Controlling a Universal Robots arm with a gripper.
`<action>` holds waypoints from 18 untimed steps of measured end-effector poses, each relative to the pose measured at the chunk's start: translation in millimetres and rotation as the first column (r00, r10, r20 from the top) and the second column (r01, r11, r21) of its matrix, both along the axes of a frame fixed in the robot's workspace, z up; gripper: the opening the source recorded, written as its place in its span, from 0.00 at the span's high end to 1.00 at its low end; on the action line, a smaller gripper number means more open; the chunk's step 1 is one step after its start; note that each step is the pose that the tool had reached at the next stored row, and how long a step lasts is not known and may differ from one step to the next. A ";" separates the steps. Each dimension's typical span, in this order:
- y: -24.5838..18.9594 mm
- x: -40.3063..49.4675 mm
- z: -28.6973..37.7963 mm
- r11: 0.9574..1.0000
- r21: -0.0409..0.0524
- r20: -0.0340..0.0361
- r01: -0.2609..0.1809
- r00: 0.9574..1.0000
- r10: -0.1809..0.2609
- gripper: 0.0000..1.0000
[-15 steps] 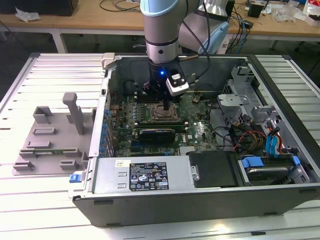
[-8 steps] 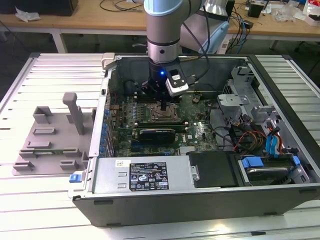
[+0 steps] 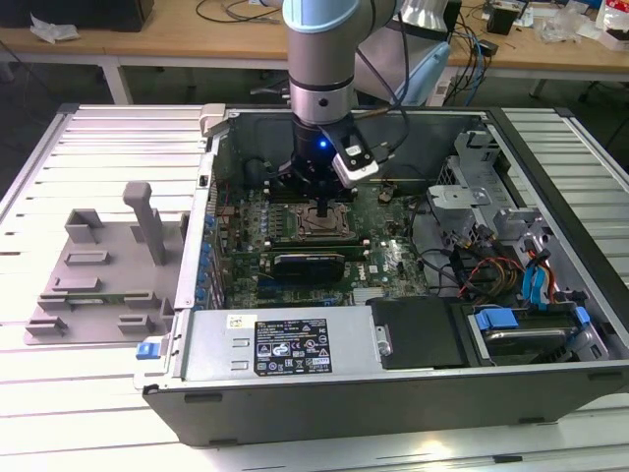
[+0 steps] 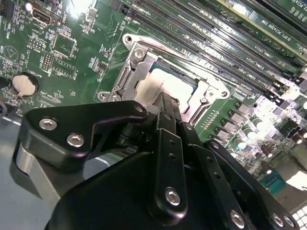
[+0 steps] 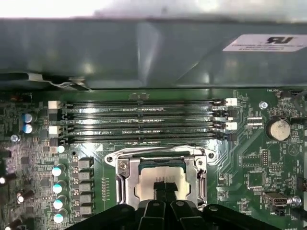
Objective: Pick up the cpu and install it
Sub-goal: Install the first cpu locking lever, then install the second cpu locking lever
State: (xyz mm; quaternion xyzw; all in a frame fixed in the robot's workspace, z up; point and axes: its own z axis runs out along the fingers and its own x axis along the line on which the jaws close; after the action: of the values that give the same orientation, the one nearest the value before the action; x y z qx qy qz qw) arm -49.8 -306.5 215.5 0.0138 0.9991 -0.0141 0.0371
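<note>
Much of the flat, square, pale silver-grey cpu (image 5: 160, 178) is hidden behind the black tool (image 5: 164, 188), whose fingers look closed together over it. The chip lies inside the metal-framed socket (image 4: 135, 55) on the green motherboard (image 3: 393, 258), in the open computer case (image 3: 550, 197).

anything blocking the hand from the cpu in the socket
Nothing visible does. The hand sits right over the cpu, which lies inside the open socket frame on the motherboard.

Bright even overhead light, glare on motherboard (image 4: 268, 115), blurred case wall (image 5: 144, 48)
</note>
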 end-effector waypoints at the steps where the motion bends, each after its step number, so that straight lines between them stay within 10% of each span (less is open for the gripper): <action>1: 0.0 0.0 0.3 1.000 -0.001 0.000 0.000 1.000 0.000 0.89; 8: -0.8 0.1 20.1 1.000 -0.003 0.000 0.000 1.000 0.000 0.89; 18: -4.5 0.2 24.0 1.000 -0.003 0.000 0.000 1.000 0.000 0.89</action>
State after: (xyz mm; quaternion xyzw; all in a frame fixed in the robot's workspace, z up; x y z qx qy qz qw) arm -49.6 -311.0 239.6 0.0138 0.9991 -0.0157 0.0371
